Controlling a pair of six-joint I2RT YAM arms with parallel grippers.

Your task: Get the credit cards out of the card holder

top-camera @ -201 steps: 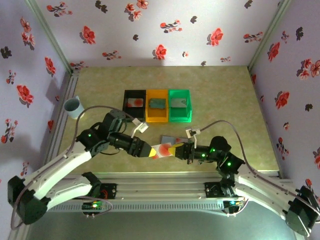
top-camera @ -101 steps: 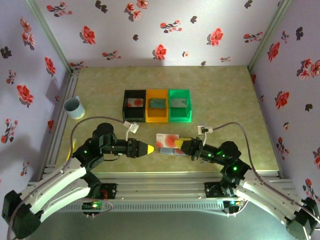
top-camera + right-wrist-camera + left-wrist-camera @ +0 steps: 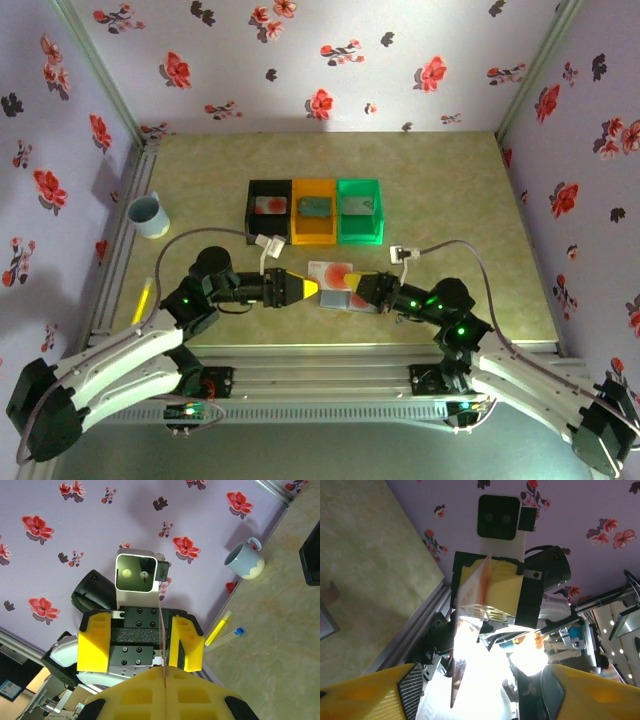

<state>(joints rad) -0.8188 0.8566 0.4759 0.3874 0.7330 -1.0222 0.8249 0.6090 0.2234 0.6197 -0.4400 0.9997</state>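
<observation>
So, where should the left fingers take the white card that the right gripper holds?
Its free end, away from the right gripper. The white card is thin and pinched by its flat faces; in the right wrist view its edge stands between the open left fingers. So the left gripper should probably come straight on from the left and close on both faces.

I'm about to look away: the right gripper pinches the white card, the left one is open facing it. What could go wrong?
1. The right gripper pinches the white card by one edge, so it could twist or slip.
2. In the right wrist view the card lies nearer one of the left gripper's open fingers; closing may shove or bend it.
</observation>
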